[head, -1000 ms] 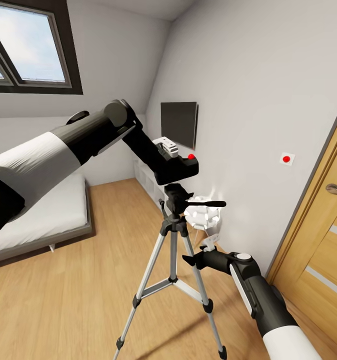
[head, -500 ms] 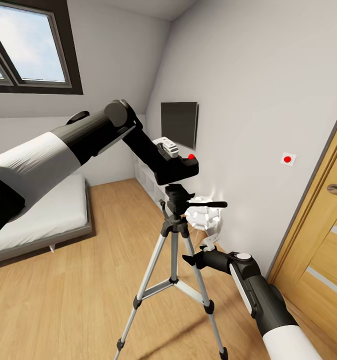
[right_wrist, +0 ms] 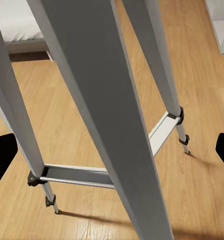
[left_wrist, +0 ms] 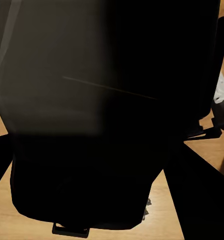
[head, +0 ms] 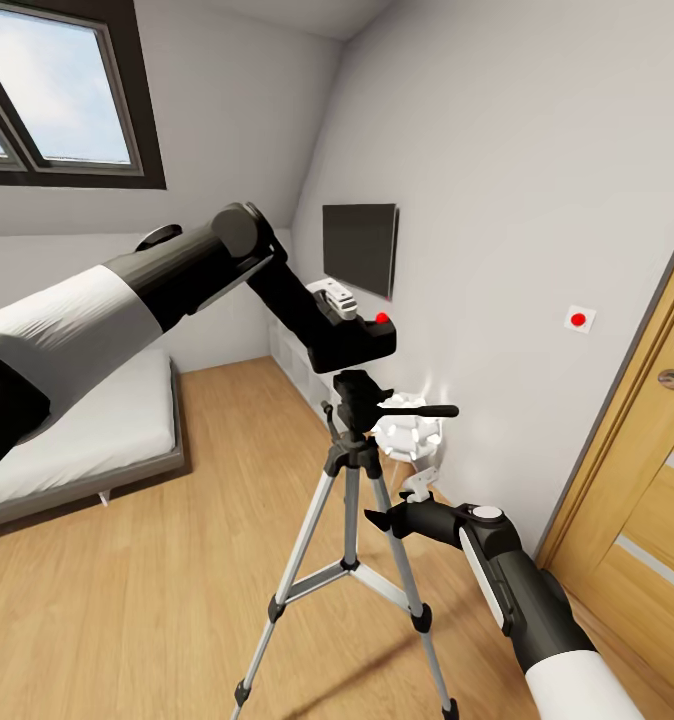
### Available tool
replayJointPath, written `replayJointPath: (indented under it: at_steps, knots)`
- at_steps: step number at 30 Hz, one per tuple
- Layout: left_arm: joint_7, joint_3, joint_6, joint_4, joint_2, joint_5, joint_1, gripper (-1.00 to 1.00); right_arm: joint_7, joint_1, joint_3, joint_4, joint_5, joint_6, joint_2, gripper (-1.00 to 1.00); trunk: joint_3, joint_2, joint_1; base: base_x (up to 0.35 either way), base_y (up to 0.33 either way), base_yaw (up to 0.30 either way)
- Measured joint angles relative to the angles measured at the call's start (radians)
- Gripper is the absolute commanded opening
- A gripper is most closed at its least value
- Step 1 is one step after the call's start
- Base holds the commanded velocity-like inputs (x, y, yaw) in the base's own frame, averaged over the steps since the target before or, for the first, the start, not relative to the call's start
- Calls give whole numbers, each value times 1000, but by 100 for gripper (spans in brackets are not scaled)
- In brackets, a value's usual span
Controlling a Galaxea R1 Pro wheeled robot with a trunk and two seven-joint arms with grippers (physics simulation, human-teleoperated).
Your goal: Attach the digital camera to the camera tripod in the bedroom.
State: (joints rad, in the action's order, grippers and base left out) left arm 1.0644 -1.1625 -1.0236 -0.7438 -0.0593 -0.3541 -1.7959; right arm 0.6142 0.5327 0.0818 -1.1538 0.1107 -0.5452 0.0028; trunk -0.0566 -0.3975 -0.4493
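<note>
Black camera (head: 355, 341) with a red button on top sits clamped in the left hand (head: 339, 318), held level right over the tripod (head: 351, 470) head, base just above or touching the mount; can't tell which. Held flat like that so its underside can meet the mount squarely. In the left wrist view the camera's dark body (left_wrist: 107, 115) blocks almost everything, wood floor (left_wrist: 161, 210) at the edges.

Tripod stands on the wood floor near the white wall (head: 517, 200), silver legs spread, centre braces locked, pan handle (head: 417, 410) sticking out toward the wall. White lamp (head: 407, 435) sits behind it, just beside the head as seen from the robot's head.

Right hand (head: 377, 519) waits low, near one tripod leg, not touching it as far as I can see. Right wrist view looks through the silver legs (right_wrist: 102, 115) and braces (right_wrist: 77, 175); the dark fingertips (right_wrist: 2, 160) at the frame edges sit wide apart, so it's open, empty. Probably parked there to steady the leg if needed.

Bed (head: 87, 420), wall TV (head: 358, 246), skylight (head: 57, 90) and wooden door (head: 647, 480) round out the room.

Judgement: final seating step, small lowering left.
</note>
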Motion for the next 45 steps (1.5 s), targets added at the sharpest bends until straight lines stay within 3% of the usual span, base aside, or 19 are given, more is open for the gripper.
replayJointPath:
  at_steps: [32, 45]
  knots:
    - [0, -13, -2, -8, 9, -4, 0, -100, -5, 0, -1, 1, 1, 0, 0, 100, 0, 0, 0, 29, 10, 0]
    - [-1, -15, -4, -11, 57, -10, 0, -100, -23, 2, 0, 13, 2, 0, 1, 100, 0, 0, 0, 0, 0, 0]
